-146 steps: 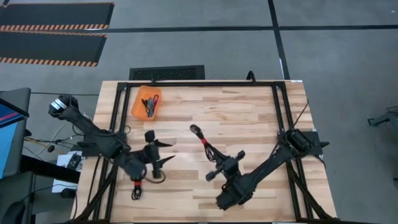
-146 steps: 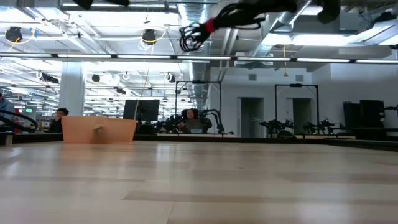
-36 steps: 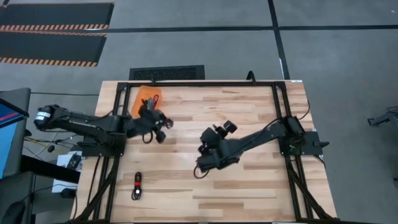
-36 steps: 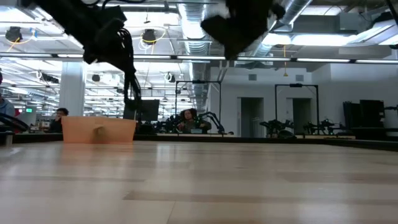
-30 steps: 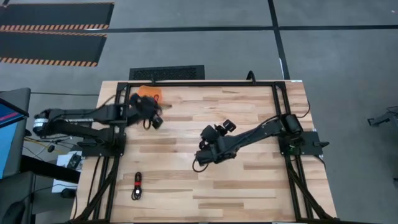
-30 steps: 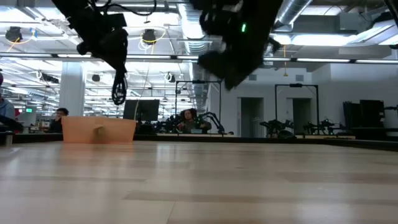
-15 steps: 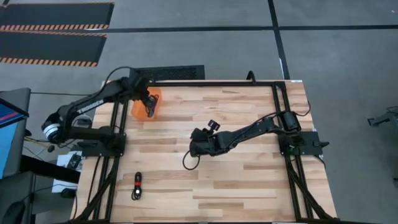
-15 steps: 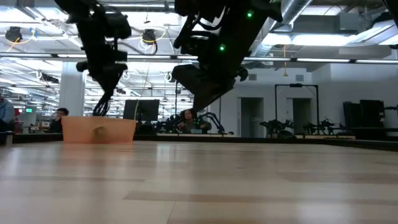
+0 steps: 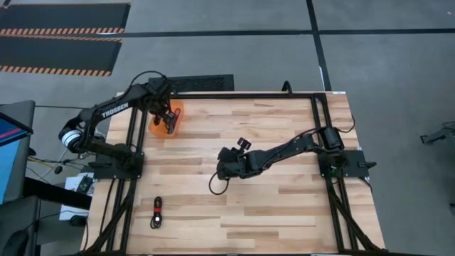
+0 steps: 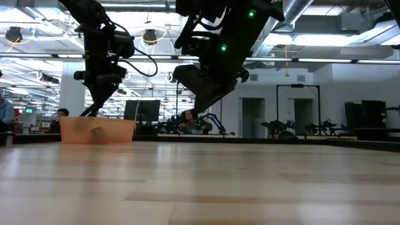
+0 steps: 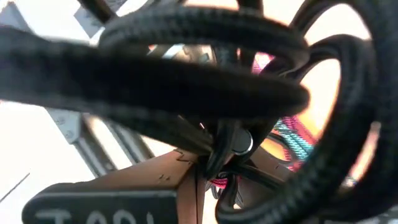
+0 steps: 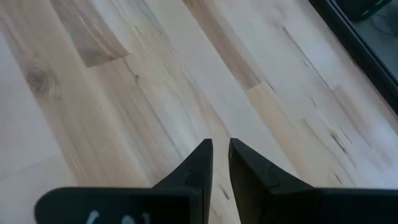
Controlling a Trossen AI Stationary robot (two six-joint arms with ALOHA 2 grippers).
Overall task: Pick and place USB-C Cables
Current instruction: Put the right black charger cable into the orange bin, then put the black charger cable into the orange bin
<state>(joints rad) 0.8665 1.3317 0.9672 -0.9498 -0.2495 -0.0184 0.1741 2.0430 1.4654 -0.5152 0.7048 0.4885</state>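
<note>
Pale wooden planks are forming the table [image 9: 284,206], which is sitting inside a black metal frame on a grey floor, and the low view is looking across it into a large hall with ceiling lights. At the far left corner an orange bin [image 9: 175,108] is resting on the wood, and the left gripper [image 9: 168,121] is reaching down over it, its fingers closing on a black braided cable [image 11: 186,81] whose loops are filling the left wrist view; behind those loops magenta and teal cables [image 11: 292,140] are lying inside the bin. The right gripper [image 9: 222,168] is hanging above the middle of the table, its fingers [image 12: 199,165] standing nearly together with only a thin slit between them, and nothing is showing between them in the right wrist view. A thin black cable loop [image 9: 215,183] is lying or hanging just beside that gripper; which one cannot be told. Near the front left edge, a black cable with a red tie [image 9: 156,212] is lying on the wood, well apart from both arms.
</note>
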